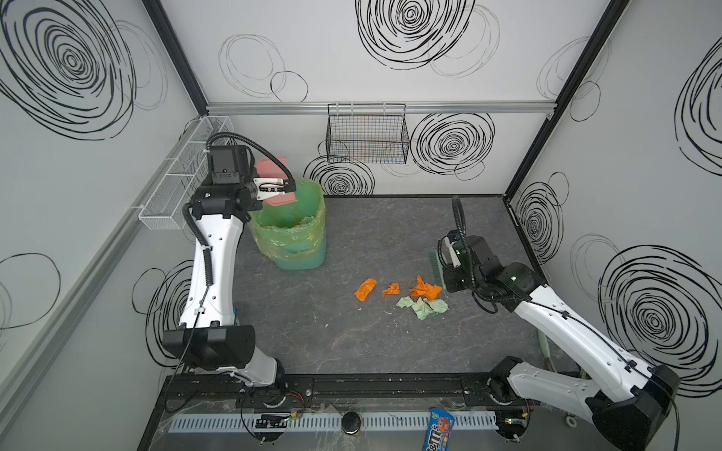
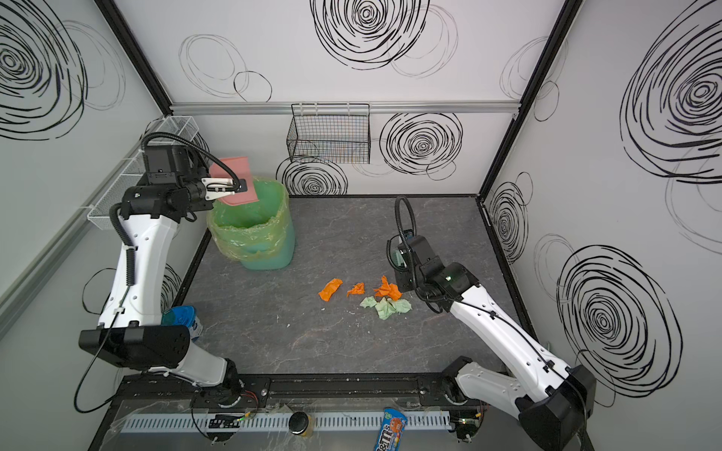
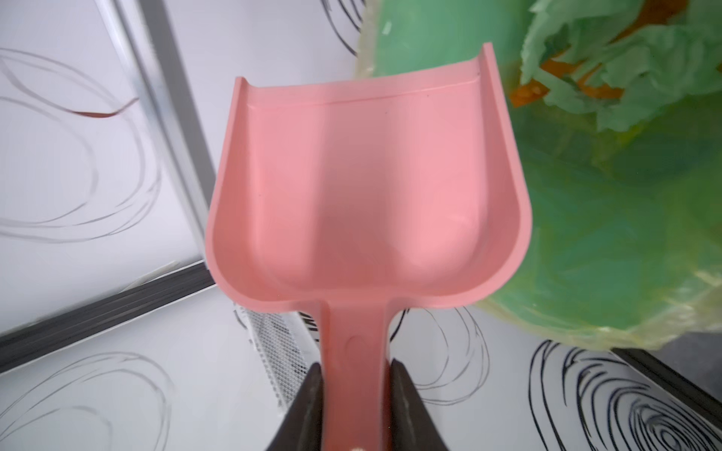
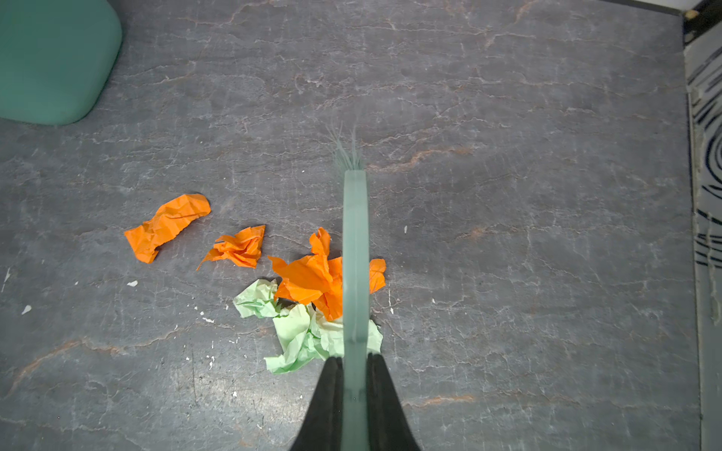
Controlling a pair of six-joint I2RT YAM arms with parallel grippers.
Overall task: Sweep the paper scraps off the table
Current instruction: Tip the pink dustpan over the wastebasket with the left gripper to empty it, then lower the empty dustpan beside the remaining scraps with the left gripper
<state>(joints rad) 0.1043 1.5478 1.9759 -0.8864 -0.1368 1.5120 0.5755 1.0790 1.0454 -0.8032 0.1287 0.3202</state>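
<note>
Several orange and pale green paper scraps (image 1: pixel 425 289) (image 2: pixel 388 290) (image 4: pixel 312 277) lie in a loose cluster right of the middle of the dark grey table (image 1: pixel 351 351). Two orange wads (image 1: pixel 365 289) (image 1: pixel 392 289) sit just left of the cluster. My right gripper (image 4: pixel 355 363) is shut on the handle of a pale green brush (image 4: pixel 355 234), whose bristles (image 1: pixel 435 269) stand just behind and right of the scraps. My left gripper (image 3: pixel 355 371) is shut on the handle of a pink dustpan (image 3: pixel 367 187) (image 1: pixel 283 199). The pan is empty and hangs over the far left rim of the green bin (image 1: pixel 293 230).
The bin has a yellow-green liner and holds green and orange paper (image 3: pixel 586 70). A black wire basket (image 1: pixel 367 136) hangs on the back wall and a white mesh basket (image 1: pixel 183 175) on the left wall. A blue candy packet (image 1: pixel 437 427) and a black-capped jar (image 1: pixel 350 422) sit on the front ledge.
</note>
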